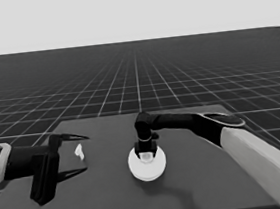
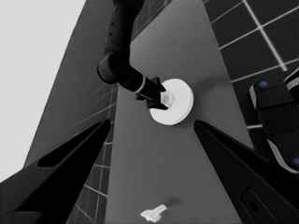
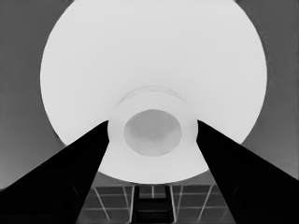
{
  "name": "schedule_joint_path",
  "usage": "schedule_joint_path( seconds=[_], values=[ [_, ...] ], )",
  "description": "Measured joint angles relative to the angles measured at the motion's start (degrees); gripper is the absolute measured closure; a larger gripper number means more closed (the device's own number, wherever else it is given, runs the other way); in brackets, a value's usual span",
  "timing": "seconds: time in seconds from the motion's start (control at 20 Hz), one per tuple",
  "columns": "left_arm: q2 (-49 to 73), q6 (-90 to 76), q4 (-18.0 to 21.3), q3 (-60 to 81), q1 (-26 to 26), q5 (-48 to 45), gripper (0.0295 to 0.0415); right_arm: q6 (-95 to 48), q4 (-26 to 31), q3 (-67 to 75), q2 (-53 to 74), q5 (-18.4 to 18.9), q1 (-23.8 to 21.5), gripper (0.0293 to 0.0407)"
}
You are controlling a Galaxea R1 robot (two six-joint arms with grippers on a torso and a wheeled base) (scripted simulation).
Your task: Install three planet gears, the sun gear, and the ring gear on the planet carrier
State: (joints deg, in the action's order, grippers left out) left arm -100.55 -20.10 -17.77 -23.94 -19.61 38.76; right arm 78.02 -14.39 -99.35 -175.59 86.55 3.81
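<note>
The larger round part, the ring gear, lies white in the middle of the table. My right gripper stands over it, pointing down, with its fingers pressed against both sides of the raised hub. The planet gears and the smaller round part, the planet carrier, are hidden from every view. My left gripper waits open over the table's left end, holding nothing.
A thin white piece lies on the dark table between the left gripper's spread fingers, untouched. Dark machinery with blue lights shows past the table's edge in the left wrist view.
</note>
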Motion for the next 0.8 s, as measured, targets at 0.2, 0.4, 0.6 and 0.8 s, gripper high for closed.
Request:
schedule_joint_path(
  seconds=[0.2,0.4,0.6,0.8],
  values=[
    [0.0,0.0,0.0,0.0,0.0,0.0,0.0326,1.9,0.0,0.0,0.0,0.0,0.0,0.0352],
    [0.0,0.0,0.0,0.0,0.0,0.0,0.0326,3.9,0.0,0.0,-0.1,-0.1,0.0,0.0352],
    [0.0,0.0,0.0,0.0,0.0,0.0,0.0326,5.9,0.0,0.0,-0.1,0.0,0.0,0.0352],
    [0.0,0.0,0.0,0.0,0.0,0.0,0.0326,7.9,0.0,0.0,0.1,0.1,0.1,0.0351]
  ],
)
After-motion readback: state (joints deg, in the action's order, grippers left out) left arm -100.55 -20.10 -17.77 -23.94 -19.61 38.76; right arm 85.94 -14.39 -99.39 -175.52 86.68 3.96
